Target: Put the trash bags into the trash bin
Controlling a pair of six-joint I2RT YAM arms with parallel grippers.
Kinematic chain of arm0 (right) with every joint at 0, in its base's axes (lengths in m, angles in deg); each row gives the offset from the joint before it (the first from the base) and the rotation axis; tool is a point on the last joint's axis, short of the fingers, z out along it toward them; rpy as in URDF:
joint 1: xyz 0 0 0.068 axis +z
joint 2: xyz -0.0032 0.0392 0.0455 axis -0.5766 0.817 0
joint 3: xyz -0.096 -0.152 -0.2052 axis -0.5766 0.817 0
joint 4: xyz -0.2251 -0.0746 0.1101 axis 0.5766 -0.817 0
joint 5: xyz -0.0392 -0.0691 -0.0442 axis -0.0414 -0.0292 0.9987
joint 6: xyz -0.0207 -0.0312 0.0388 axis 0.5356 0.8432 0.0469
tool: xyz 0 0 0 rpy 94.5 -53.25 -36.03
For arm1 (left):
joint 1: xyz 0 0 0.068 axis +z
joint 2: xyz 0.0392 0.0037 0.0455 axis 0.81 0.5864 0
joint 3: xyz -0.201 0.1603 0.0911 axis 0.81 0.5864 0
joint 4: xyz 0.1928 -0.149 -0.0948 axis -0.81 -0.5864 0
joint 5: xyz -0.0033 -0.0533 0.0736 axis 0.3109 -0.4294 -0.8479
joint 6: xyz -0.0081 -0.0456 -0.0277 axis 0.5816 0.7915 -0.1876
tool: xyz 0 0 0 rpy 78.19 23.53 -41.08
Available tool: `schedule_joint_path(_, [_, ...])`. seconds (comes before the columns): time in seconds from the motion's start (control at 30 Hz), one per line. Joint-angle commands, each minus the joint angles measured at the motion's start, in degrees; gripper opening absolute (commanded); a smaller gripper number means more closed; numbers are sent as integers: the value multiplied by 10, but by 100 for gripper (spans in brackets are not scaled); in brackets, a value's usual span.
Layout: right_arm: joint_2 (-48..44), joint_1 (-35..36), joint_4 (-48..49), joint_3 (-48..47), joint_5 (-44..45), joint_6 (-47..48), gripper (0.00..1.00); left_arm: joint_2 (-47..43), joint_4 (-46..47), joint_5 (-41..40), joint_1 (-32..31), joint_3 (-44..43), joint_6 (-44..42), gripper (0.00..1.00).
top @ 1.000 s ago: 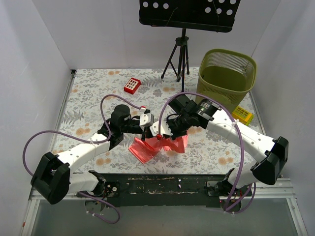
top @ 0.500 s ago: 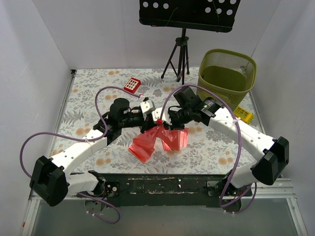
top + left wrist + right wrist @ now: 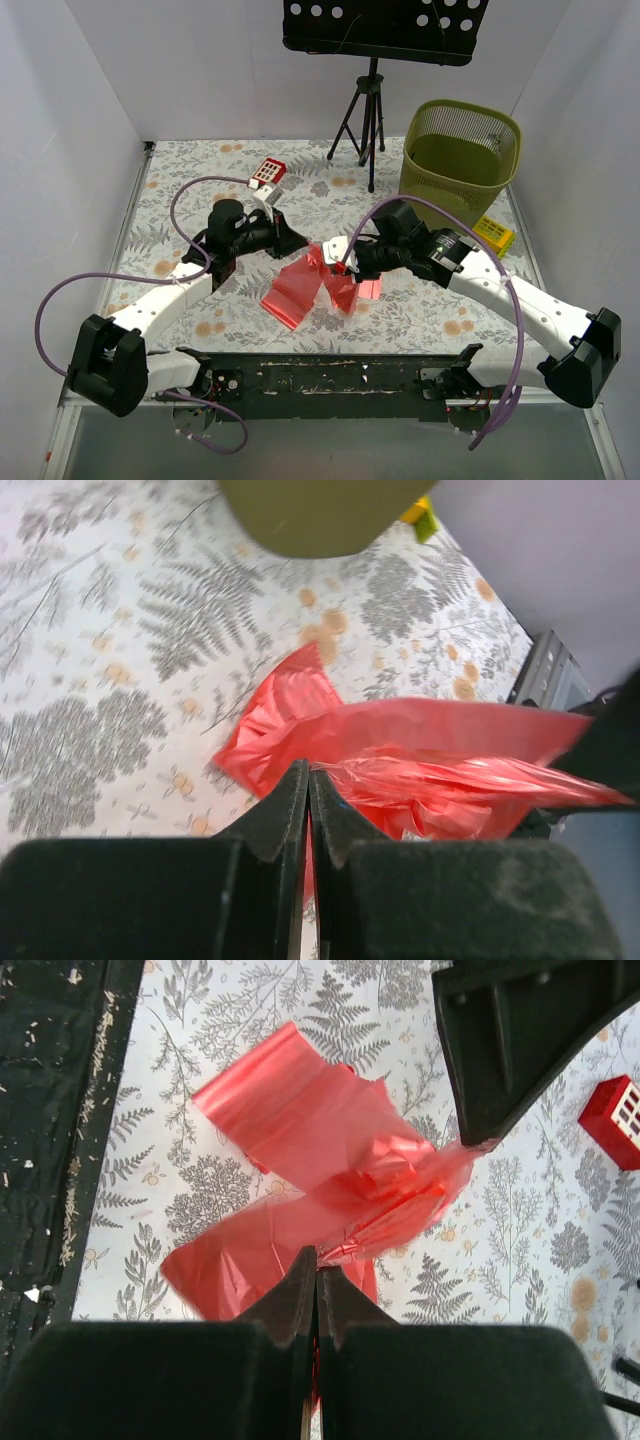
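Note:
The trash bags (image 3: 303, 288) are glossy red film, bunched and hanging just above the floral table between my two grippers. My left gripper (image 3: 300, 246) is shut on a pinch of the film at the bags' upper left; the red film (image 3: 400, 748) spreads beyond its closed fingertips (image 3: 296, 792). My right gripper (image 3: 345, 268) is shut on the film from the right, and the bags (image 3: 300, 1150) fan out past its tips. The olive-green trash bin (image 3: 461, 148) stands upright at the back right, well away from both grippers.
A small red box with white buttons (image 3: 267, 172) lies at the back left of centre. A yellow object (image 3: 493, 233) sits in front of the bin. A black tripod stand (image 3: 370, 118) rises behind the middle. White walls close in the sides.
The left gripper has drawn back toward the far left and the right gripper has barely moved. The bags' lower ends have stayed about where they were.

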Motion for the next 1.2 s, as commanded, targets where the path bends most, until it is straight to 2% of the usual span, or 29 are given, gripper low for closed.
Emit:
schedule_joint_path(0.0, [-13,14,-11,-17,-16,5,1,20,72,-25,25,37,106,0])
schedule_joint_path(0.07, [-9,15,-18,-20,-6,4,1,27,101,-6,25,42,108,0])
schedule_joint_path(0.13, [-4,14,-8,-16,8,3,1,26,157,49,26,52,102,0])
schedule_joint_path(0.23, [3,15,2,-16,30,15,1,6,175,140,26,46,37,40])
schedule_joint_path(0.33, [14,14,-12,-34,35,64,1,-23,87,199,26,9,-143,49])
schedule_joint_path(0.4, [25,15,-24,-52,34,83,1,-30,11,227,26,-11,-268,50])
schedule_joint_path(0.47, [36,14,-42,-74,21,108,1,-19,-23,254,26,-28,-349,50])
schedule_joint_path(0.7, [74,22,-141,-160,-12,172,1,41,-50,323,20,-68,-501,51])
schedule_joint_path(0.8, [86,28,-190,-189,-12,198,1,61,-104,344,20,-95,-586,51])
schedule_joint_path(0.93, [104,30,-237,-215,-9,214,1,78,-147,378,14,-122,-639,51])
schedule_joint_path(1.17, [130,31,-263,-235,-2,208,1,98,-218,411,-24,-147,-701,51])
